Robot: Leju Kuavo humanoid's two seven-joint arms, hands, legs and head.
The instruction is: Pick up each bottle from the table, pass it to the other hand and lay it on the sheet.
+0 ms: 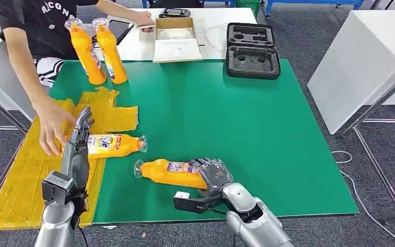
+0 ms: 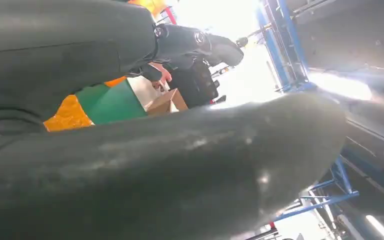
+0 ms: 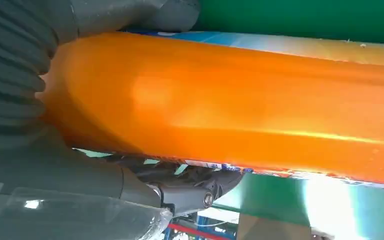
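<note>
So, one bottle [image 1: 172, 173] is being gripped at its base end by the right hand [image 1: 213, 175], lying on its side on the green mat [image 1: 247, 134] with the cap pointing toward the robot's left. In the right wrist view the thumb and fingers are seen wrapped round the orange body [image 3: 230, 105], so it's properly held, not just touched.

A second bottle [image 1: 114, 145] is lying half on the yellow sheet [image 1: 15, 180], half on the mat, with the left hand [image 1: 81, 128] raised just beside or over it, fingers pointing up and apart, nothing being held as far as can be told. A person's hand [image 1: 52, 131] is reaching over the sheet to the bottle's base end. Two more bottles [image 1: 97, 50] are standing upright at the far edge.

Handling-wise: these are probably full, so fairly heavy, and the glossy plastic is likely being slippery. The body is looking stiff enough for a firm squeeze. For the handover, the neck half is being left free, so that's where it's best taken, around the label rather than the thin cap.
</note>
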